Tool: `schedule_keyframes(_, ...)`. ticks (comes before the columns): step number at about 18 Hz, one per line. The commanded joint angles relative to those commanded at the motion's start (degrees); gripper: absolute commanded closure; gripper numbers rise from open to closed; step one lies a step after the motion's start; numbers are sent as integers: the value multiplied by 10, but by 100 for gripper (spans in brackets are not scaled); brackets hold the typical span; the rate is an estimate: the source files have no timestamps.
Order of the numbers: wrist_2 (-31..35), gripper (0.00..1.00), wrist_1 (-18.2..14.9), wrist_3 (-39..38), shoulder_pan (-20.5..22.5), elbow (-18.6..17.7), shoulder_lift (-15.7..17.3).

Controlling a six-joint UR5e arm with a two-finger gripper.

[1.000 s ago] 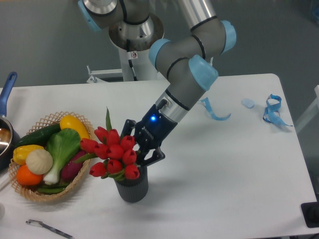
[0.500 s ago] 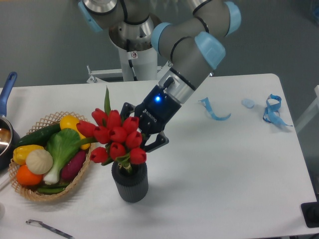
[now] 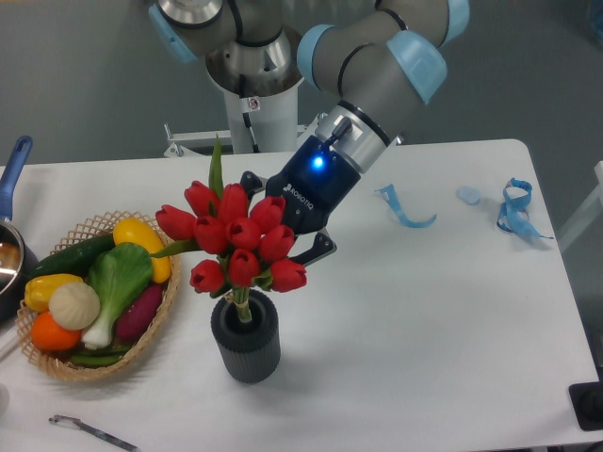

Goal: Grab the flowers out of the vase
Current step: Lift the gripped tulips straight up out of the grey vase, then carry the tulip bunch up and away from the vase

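- Above the vase (image 3: 246, 339), the flowers (image 3: 237, 244) sit raised, stems upright, tips just inside its mouth.
- Fingers (image 3: 300, 247) closed on the bunch from behind-right.
- Judgement: a straight vertical pull clears the rim.

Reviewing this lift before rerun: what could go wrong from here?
1. The stems of the flowers are not yet out of the vase; a sideways move could tip it.
2. The fingers are partly hidden behind the buds, so the bunch might slip.
3. Swinging left risks brushing the wicker basket.
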Motion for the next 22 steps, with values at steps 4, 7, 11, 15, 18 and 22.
schedule_keyframes(4,-39,55,-1,-8,14,1,2)
schedule_keyframes(7,-48,55,0,-25,26,21,2)
schedule_keyframes(11,-48,55,-1,-31,39,47,0)
schedule_keyframes(15,-45,55,-1,-26,64,65,-5)
schedule_keyframes(18,-42,55,0,-8,87,83,-28)
schedule_keyframes(22,-38,55,0,30,95,104,-66)
